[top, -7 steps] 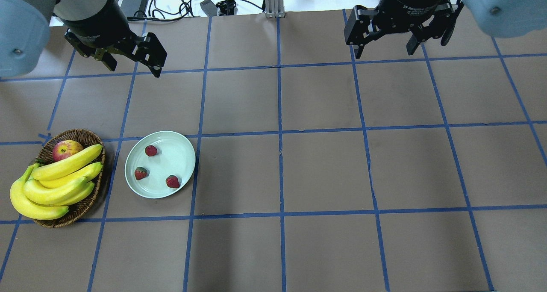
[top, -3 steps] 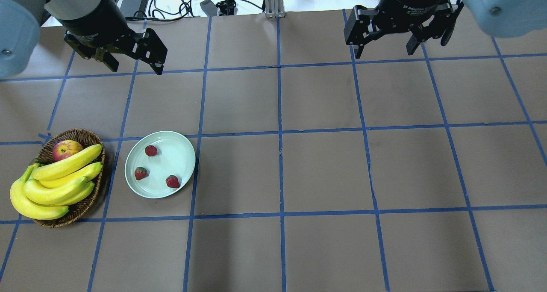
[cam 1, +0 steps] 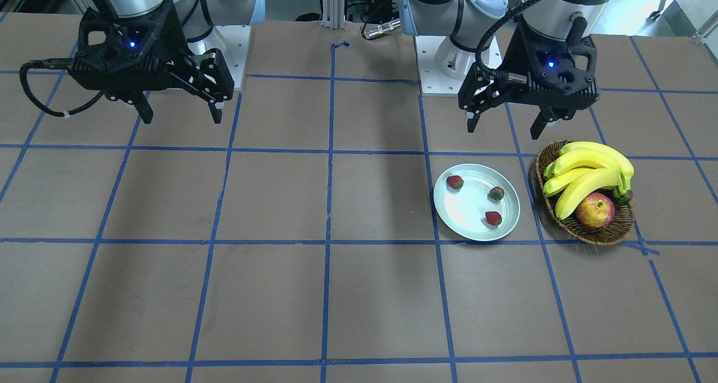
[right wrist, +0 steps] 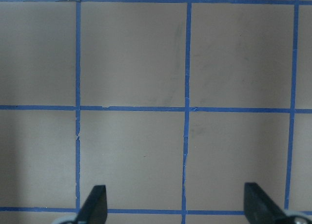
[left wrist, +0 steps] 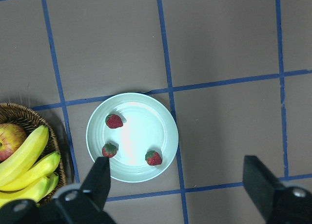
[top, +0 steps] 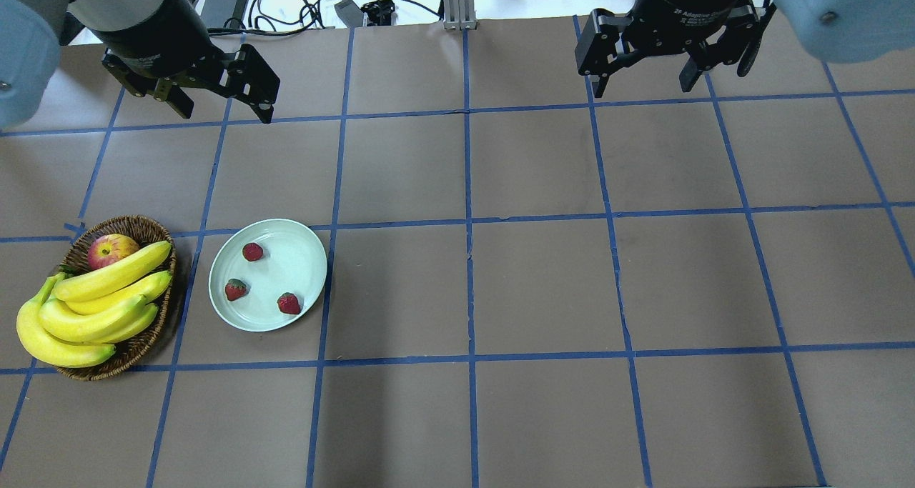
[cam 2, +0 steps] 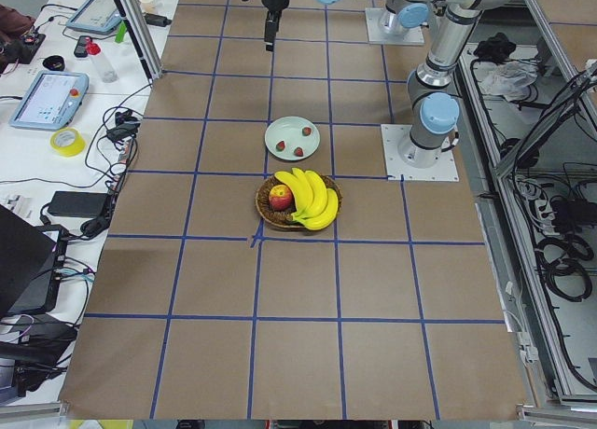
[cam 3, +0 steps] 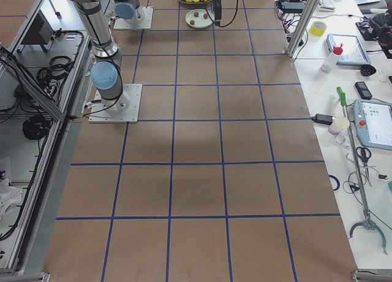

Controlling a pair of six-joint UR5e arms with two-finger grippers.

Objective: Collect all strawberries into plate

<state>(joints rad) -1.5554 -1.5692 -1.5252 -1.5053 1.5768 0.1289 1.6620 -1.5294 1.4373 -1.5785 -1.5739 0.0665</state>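
Three red strawberries [top: 252, 251] [top: 235, 289] [top: 289, 304] lie in the pale mint plate [top: 300, 259] at the table's left. They also show on the plate [left wrist: 141, 121] in the left wrist view, strawberries [left wrist: 114, 121] [left wrist: 109, 150] [left wrist: 153, 158]. In the front-facing view the plate [cam 1: 465, 215] holds the strawberries [cam 1: 455, 182]. My left gripper [top: 218, 109] is open and empty, high above the table behind the plate. My right gripper [top: 643, 84] is open and empty at the far right, over bare table.
A brown wicker basket [top: 139, 345] with bananas [top: 93, 309] and a red-yellow apple [top: 111, 249] stands just left of the plate. Cables and a power brick [top: 225, 2] lie beyond the table's far edge.
My left gripper has drifted slightly back and up, away from the plate. The strawberries, plate and right gripper have not moved.
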